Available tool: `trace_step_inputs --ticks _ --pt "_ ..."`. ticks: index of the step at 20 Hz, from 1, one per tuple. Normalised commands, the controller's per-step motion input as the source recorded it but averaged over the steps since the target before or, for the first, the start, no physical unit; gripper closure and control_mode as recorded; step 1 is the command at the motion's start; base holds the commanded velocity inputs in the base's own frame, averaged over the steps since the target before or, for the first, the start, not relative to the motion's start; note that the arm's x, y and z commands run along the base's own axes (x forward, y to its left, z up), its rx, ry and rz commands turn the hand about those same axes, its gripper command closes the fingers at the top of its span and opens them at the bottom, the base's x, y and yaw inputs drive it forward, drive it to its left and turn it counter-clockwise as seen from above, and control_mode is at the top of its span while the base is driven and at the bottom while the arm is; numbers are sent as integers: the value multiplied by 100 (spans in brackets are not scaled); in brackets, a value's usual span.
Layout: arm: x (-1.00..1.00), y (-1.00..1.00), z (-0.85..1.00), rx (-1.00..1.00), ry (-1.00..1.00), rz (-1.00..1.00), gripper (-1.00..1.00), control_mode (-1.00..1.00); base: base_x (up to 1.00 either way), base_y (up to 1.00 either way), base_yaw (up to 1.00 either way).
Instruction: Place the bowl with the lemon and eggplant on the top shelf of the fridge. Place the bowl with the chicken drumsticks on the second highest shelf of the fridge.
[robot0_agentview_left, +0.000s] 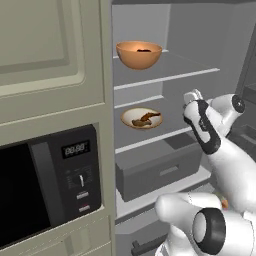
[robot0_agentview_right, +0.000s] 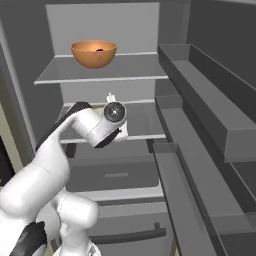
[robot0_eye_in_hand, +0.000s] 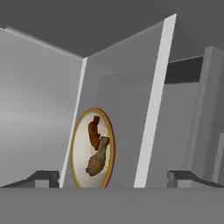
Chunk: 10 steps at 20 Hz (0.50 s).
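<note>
Right now the fridge stands open, its grey inside showing thin shelves and a grey drawer lower down; in the right base view the open door's long rectangular bins run along the right side. Beside the fridge on the left is a cream cabinet front with a black microwave set into it. The white arm reaches up from below toward the middle of the fridge, wrist level with the second highest shelf.

On the top shelf sits the bowl with the lemon and eggplant, deep and orange-tan, upright, near the shelf's left front; a dark bit of the eggplant shows inside. One shelf down rests the bowl with the chicken drumsticks, shallow and cream inside, with the reddish-brown chicken drumsticks lying in it.

The gripper hangs just in front of that second shelf, apart from the shallow bowl, its fingertips spread wide with nothing between them
</note>
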Motion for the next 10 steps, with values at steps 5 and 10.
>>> trace_step_inputs --ticks 5,10 --pt "-100 3 97 -10 -11 -6 -100 -100 0 0 0" --pt "-100 24 88 -18 -16 -1 -100 -100 0 0 0"
